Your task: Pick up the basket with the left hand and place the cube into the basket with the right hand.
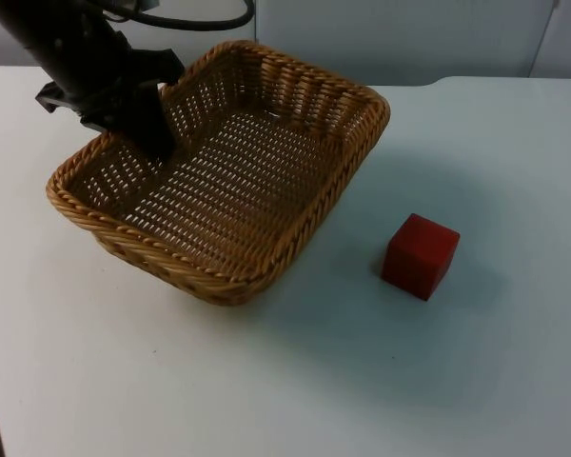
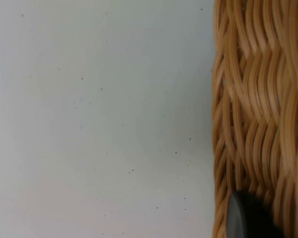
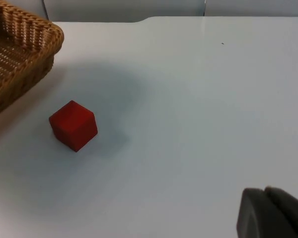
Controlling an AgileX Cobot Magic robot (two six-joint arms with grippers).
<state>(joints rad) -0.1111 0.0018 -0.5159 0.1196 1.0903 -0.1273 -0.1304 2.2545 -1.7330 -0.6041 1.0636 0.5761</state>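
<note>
Wicker basket (image 1: pixel 230 167) tilted, far-left corner raised off the white table (image 1: pixel 476 381), left gripper (image 1: pixel 150 129) clamped on its rim. Red cube (image 1: pixel 420 255) sits on the table just right of the basket, ahead of the right gripper (image 3: pixel 273 213), finger state unclear, so right arm's reach.

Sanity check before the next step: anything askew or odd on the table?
The basket sits tilted, the side held by the left pincer lifted off the table. That matches a lift. The red cube rests beside it, untouched. Nothing spilled or damaged.
</note>
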